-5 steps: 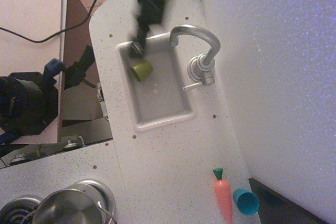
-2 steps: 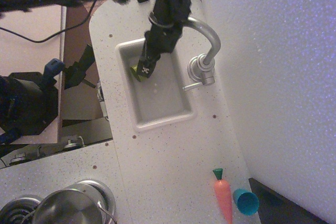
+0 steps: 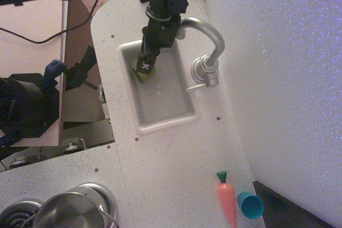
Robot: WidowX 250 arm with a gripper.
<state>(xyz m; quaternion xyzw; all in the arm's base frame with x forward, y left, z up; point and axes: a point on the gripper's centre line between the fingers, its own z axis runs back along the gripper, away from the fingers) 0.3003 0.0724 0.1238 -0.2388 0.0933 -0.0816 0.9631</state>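
I have the gripper (image 3: 145,68) down in the sink (image 3: 160,124), over the green cup (image 3: 140,75); I cannot tell its grip. Faucet (image 3: 206,38) at three o'clock.

The end effector (image 3: 144,68) has descended onto the green cup (image 3: 143,75).

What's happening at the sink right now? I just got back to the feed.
The arm reaches in from the top of the view, and its gripper is down inside the sink, right over the green cup, which it mostly covers. Whether the jaws are closed on the cup cannot be told from this angle. The faucet arches beside the arm. A carrot and a blue cup lie on the counter, and a metal pot sits at the lower left.
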